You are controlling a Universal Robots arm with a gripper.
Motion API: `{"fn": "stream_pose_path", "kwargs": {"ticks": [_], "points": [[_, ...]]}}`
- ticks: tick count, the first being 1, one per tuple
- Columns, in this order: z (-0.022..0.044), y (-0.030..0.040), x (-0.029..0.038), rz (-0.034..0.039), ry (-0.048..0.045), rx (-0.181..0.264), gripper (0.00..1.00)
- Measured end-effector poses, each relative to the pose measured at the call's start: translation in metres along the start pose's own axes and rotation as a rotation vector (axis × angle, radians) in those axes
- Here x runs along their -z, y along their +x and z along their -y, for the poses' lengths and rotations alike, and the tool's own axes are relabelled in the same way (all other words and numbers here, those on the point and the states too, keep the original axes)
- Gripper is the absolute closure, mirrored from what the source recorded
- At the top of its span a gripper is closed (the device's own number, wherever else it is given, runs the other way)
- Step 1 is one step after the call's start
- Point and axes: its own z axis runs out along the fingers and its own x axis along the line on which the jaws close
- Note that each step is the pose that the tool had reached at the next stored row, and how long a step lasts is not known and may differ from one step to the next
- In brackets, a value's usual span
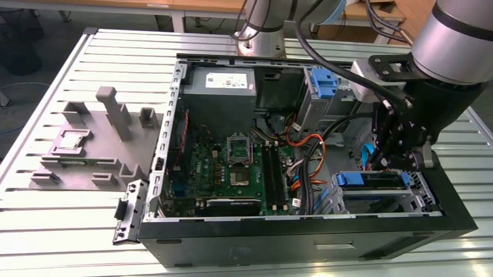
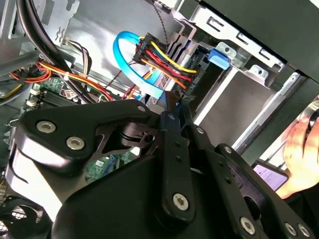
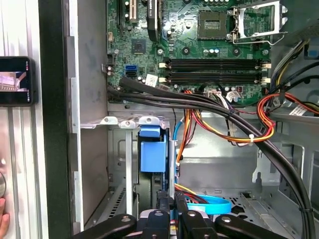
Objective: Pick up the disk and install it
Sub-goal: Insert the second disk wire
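Disk [image 1: 371, 180] seated in bay of case [image 1: 308, 236], near front corner. Gripper [image 1: 402, 163] just above bay, pinching blue bracket tab [image 3: 151, 154]; release not yet done.

An open computer case [image 1: 308, 236] lies on a slatted metal table [image 1: 92, 231], its green motherboard [image 1: 231, 167] exposed beside the grey power supply [image 1: 219, 86]. Orange and red cables [image 3: 239, 129] cross the interior. Near the table's edge at the exterior view's left sits a grey fixture [image 1: 85, 150] — a small square chip [image 1: 71, 140] resting on it.
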Motion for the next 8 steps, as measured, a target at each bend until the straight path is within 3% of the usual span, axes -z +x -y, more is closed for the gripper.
{"fn": "stream_pose_path", "kwargs": {"ticks": [8], "points": [[0.0, 0.0041, -0.0011, 0.0001, 0.0, 0.0, 0.84]]}}
